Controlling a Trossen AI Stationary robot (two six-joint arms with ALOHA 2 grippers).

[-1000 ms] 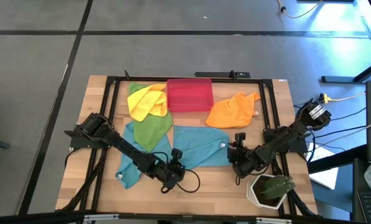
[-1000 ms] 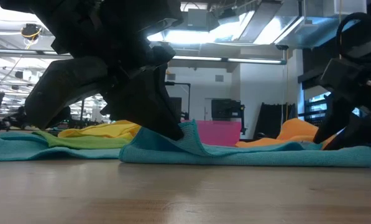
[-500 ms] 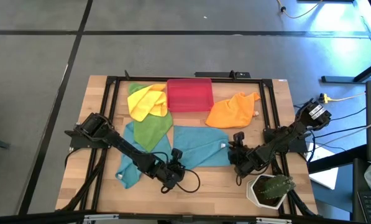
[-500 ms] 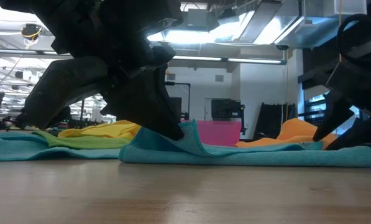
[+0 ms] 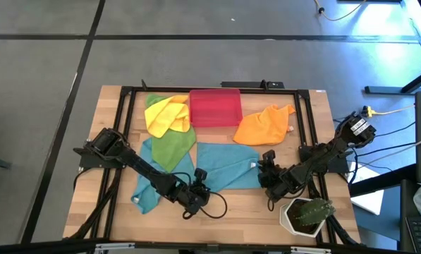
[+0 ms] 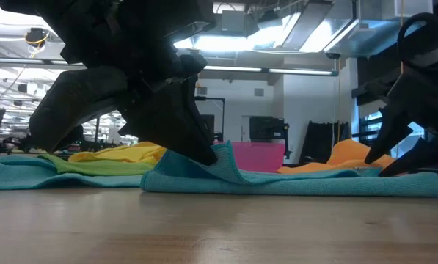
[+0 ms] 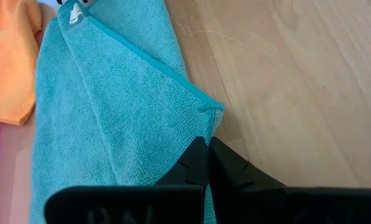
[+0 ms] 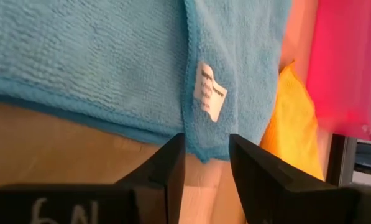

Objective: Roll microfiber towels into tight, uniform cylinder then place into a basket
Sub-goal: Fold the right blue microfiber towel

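From above, a teal towel (image 5: 228, 166) lies flat at the table's centre, with the left gripper (image 5: 199, 176) at its seven o'clock corner and the right gripper (image 5: 265, 166) at its four o'clock corner; the red-pink basket (image 5: 215, 107) sits at twelve o'clock, between the yellow towel (image 5: 166, 115) and orange towel (image 5: 263, 125). The left wrist view alone shows the left fingers (image 7: 201, 163) pressed together, pinching the towel's edge. The right wrist view alone shows the right fingers (image 8: 173, 158) spread, straddling the corner beside the white tag (image 8: 211, 91); the low view shows the pinched corner lifted into a small peak (image 6: 222, 155).
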